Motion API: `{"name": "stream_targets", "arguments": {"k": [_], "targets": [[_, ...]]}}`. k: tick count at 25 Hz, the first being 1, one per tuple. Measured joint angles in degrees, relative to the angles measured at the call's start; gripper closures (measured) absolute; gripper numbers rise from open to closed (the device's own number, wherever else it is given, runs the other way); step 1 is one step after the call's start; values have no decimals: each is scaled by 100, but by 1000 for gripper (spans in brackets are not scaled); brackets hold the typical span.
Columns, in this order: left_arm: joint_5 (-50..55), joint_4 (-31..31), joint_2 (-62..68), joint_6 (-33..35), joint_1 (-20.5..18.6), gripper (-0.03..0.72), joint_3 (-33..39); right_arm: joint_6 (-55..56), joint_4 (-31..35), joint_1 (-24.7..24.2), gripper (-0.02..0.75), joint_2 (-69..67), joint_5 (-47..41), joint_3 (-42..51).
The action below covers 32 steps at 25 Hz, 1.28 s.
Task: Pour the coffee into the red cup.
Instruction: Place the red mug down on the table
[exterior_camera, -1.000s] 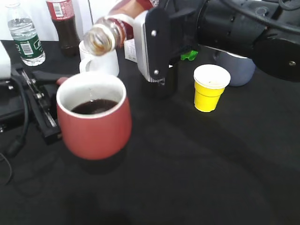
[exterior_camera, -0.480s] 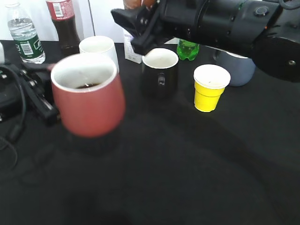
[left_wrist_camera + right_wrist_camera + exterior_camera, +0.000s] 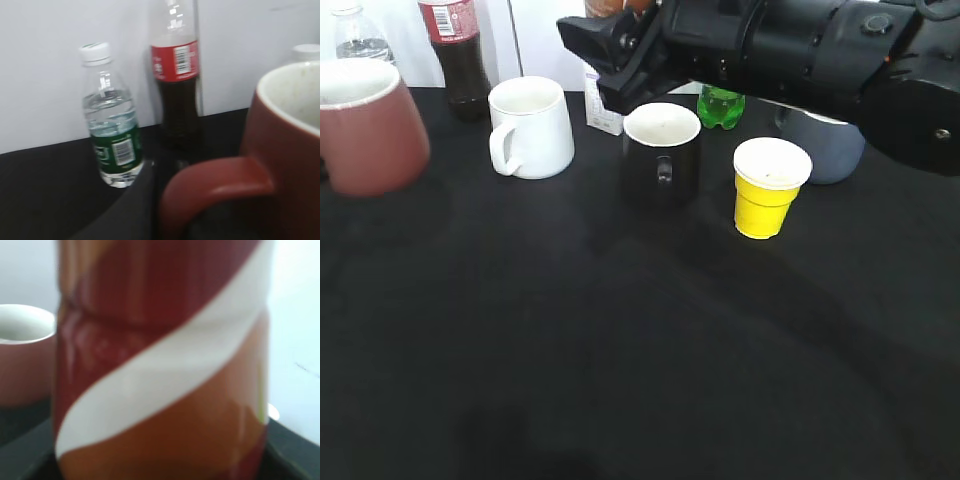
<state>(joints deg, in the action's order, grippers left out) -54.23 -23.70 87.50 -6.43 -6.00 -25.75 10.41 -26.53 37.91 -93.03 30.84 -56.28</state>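
Brick-red cup (image 3: 365, 128) is held up at the far left, handle filling the left wrist view; left pincer unseen. Right pincer (image 3: 620, 50) is gripping the coffee bottle (image 3: 160, 360) upright. Pouring looks finished; setting down follows
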Motion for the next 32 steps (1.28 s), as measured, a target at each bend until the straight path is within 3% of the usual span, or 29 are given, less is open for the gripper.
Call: {"name": "stream_targets", "arguments": {"k": [13,19,23,32], "targets": [[-536,209,3152,39,-96,622,-2376,10,0,0,209,0,0,0],[-733,160,3442,123,-96,601,-2443,10,31,0,209,0,0,0],[-834,164,3442,104,-96,394,-2447,10,37,0,209,0,0,0],[-532,174,2949,97,-96,376,-1971,10,52,0,211,0,-5,0]]}}
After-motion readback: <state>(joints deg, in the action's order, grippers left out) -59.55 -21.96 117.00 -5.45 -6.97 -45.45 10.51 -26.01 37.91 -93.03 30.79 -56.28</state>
